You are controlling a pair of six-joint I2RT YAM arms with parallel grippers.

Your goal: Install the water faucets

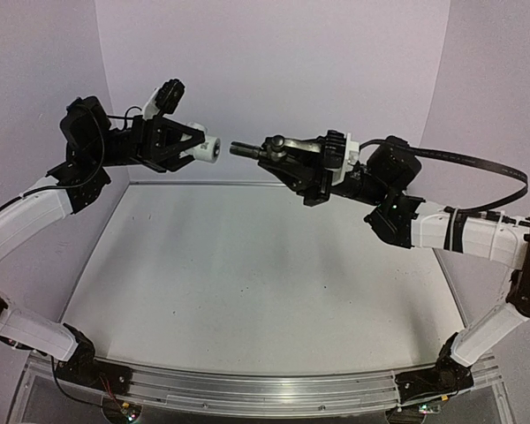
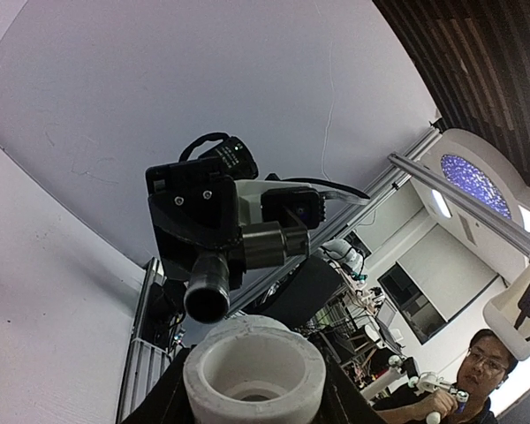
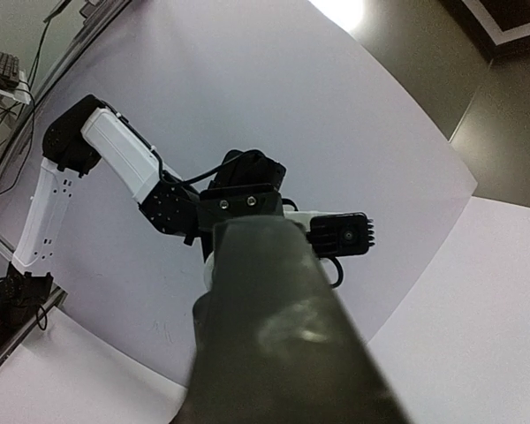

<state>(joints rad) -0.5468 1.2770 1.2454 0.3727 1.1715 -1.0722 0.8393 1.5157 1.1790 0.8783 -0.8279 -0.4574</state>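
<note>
Now the white fitting (image 1: 207, 150) is pinched in the left gripper (image 1: 193, 144), its open mouth sticking out past the fingertips toward the right gripper (image 1: 287, 159). That one is clamped on the black faucet piece (image 1: 258, 150), whose round end pokes out ahead of its jaws, just short of the fitting, not touching. Both hang high over the table (image 1: 247, 291). Risk, imo: if the tip is off-axis vs. the bore, a push may jam on the rim, or twist a part in the grip & drop it.
</note>
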